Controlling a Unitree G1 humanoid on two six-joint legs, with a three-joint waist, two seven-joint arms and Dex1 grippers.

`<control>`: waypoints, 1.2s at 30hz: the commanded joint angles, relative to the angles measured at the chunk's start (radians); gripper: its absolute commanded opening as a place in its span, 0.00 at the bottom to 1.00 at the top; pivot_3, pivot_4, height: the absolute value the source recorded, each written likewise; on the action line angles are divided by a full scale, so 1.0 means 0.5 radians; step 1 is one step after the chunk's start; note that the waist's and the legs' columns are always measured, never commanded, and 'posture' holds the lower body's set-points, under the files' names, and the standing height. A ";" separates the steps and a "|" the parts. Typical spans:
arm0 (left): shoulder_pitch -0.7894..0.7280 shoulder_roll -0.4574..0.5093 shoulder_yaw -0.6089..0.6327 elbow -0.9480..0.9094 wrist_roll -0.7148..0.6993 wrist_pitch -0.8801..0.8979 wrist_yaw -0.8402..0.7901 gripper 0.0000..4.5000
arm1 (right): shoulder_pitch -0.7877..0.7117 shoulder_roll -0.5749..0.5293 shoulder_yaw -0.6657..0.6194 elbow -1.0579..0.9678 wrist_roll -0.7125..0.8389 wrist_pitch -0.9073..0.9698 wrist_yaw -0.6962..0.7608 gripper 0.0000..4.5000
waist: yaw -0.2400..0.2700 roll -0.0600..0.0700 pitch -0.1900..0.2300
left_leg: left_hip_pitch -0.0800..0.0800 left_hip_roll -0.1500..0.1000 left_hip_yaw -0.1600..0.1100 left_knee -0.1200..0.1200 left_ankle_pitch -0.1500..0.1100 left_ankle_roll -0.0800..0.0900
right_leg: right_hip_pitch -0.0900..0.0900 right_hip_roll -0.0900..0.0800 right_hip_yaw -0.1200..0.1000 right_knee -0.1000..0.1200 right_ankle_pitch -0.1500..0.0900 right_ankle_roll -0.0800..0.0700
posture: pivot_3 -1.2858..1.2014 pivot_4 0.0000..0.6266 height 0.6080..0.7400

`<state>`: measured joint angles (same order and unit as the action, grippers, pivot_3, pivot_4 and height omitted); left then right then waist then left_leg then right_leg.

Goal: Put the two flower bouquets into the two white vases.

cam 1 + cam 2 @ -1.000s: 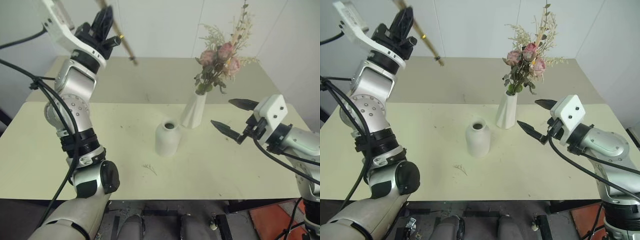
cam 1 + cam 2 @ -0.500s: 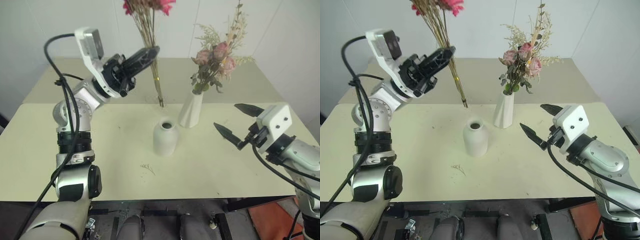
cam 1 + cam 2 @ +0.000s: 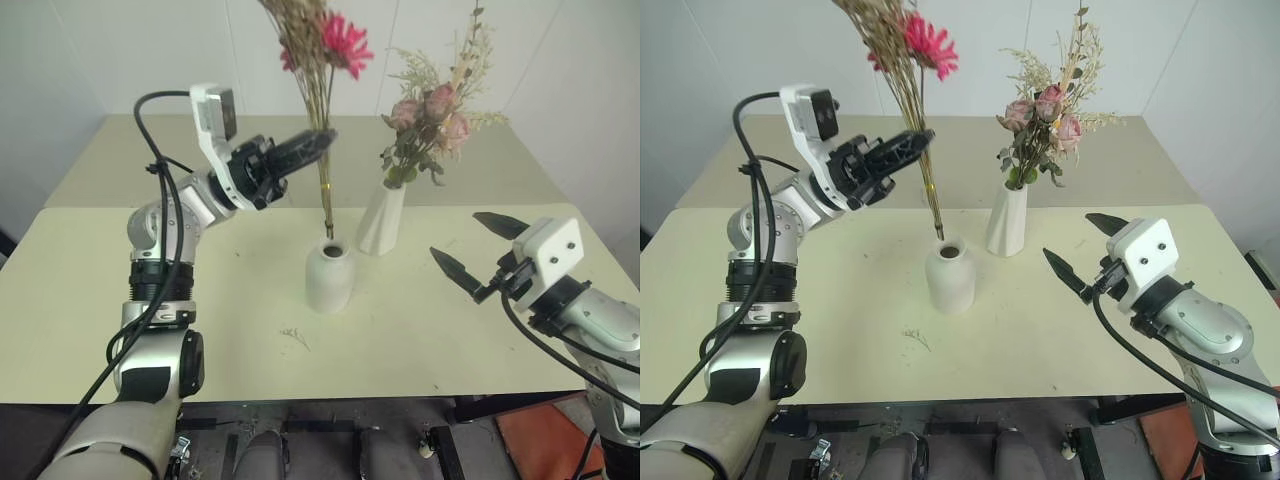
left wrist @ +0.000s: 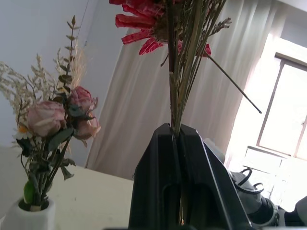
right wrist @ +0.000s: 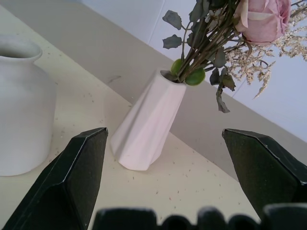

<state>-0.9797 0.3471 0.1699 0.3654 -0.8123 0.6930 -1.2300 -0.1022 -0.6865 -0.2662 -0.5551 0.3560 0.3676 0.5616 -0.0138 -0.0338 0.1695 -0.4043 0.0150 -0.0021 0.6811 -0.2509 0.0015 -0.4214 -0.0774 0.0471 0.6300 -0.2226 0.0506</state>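
Observation:
My left gripper is shut on the stems of the dried tan grass bouquet with its magenta flower, and holds it nearly upright. The stem ends hang right at the mouth of the shorter rounded white vase in the middle of the table. In the left wrist view the fingers press together around the stems. The pink rose bouquet stands in the tall slim white vase just behind and to the right. My right gripper stays open at the right, level, pointing toward the vases, holding nothing.
Both vases stand on a pale yellow table, with a second table surface behind it against the white wall. A small bit of plant debris lies in front of the rounded vase.
My left arm has swung the grass bouquet from tilted away to upright and lowered it, bringing the stem ends over the rounded vase's mouth. The right gripper has shifted slightly, still open.

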 commanded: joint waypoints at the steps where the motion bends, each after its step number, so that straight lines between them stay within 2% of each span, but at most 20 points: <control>1: -0.010 -0.017 -0.021 0.039 0.080 -0.138 -0.043 0.00 | -0.014 -0.009 -0.038 -0.086 -0.006 -0.016 -0.017 1.00 | 0.001 0.000 0.000 | -0.001 0.000 0.000 0.000 0.000 0.000 | -0.001 0.000 0.000 0.000 0.000 0.000 | 0.52 0.24 1.00; 5: -0.006 -0.041 -0.058 0.129 0.184 -0.266 -0.081 0.00 | 0.001 -0.024 -0.072 -0.104 0.089 0.025 0.040 1.00 | 0.002 0.000 0.000 | -0.001 0.000 0.000 0.000 0.000 0.000 | 0.000 0.000 0.000 0.000 0.000 0.000 | 0.52 0.24 1.00; 9: -0.014 -0.089 -0.060 0.188 0.216 -0.335 -0.112 0.00 | 0.052 -0.041 -0.233 -0.181 0.498 0.138 0.207 1.00 | 0.005 0.000 0.000 | -0.002 0.000 -0.001 0.000 0.000 0.001 | 0.000 0.000 -0.001 -0.001 0.000 0.000 | 0.52 0.24 1.00; 11: -0.023 -0.118 -0.061 0.213 0.231 -0.363 -0.111 0.00 | 0.075 -0.075 -0.255 -0.203 0.563 0.166 0.251 1.00 | 0.005 0.000 0.000 | -0.002 0.000 -0.001 0.001 -0.001 0.002 | 0.001 0.000 -0.001 0.000 0.000 0.000 | 0.52 0.24 1.00; 24: 0.025 -0.129 -0.151 0.241 0.384 -0.502 -0.216 0.00 | 0.163 -0.172 -0.289 -0.255 0.660 0.250 0.284 1.00 | 0.004 0.000 0.000 | -0.001 0.000 0.000 0.003 -0.001 0.003 | 0.001 0.000 0.000 0.000 0.000 0.000 | 0.52 0.24 1.00; 36: 0.114 -0.103 -0.237 0.207 0.498 -0.584 -0.304 0.00 | 0.183 -0.202 -0.286 -0.234 0.620 0.217 0.311 1.00 | 0.003 0.000 0.000 | -0.001 0.000 -0.001 0.003 -0.001 0.003 | 0.001 0.000 0.000 0.000 0.000 0.000 | 0.52 0.24 1.00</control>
<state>-0.9115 0.2836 0.0526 0.5007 -0.5562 0.4172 -1.3638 -0.0125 -0.7722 -0.3762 -0.6484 0.6640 0.4918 0.7160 -0.0121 -0.0338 0.1695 -0.4047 0.0150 -0.0024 0.6828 -0.2516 0.0030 -0.4208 -0.0774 0.0470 0.6300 -0.2227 0.0507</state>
